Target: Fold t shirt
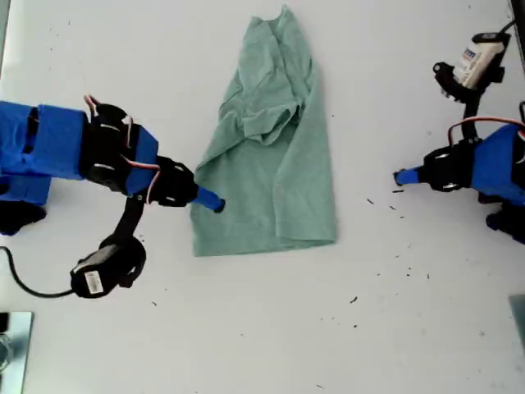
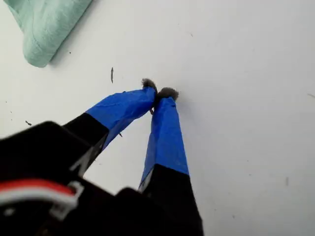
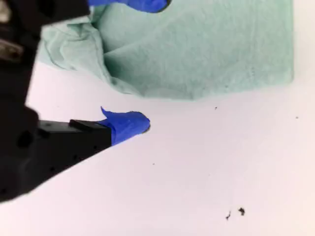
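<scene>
The sage-green t shirt lies on the white table, folded lengthwise into a narrow strip with a sleeve bunched on top. My second gripper is at the shirt's lower edge on the exterior view's left. It is open: one blue fingertip is over the cloth, the other is on bare table, and the shirt's edge runs between them. My first gripper is on the exterior view's right, well apart from the shirt. Its blue tips are shut together over bare table, with a shirt corner in the distance.
Small dark specks dot the table near the exterior view's lower right. A glassy object sits at that view's lower left corner. A black cable trails from the second arm's camera.
</scene>
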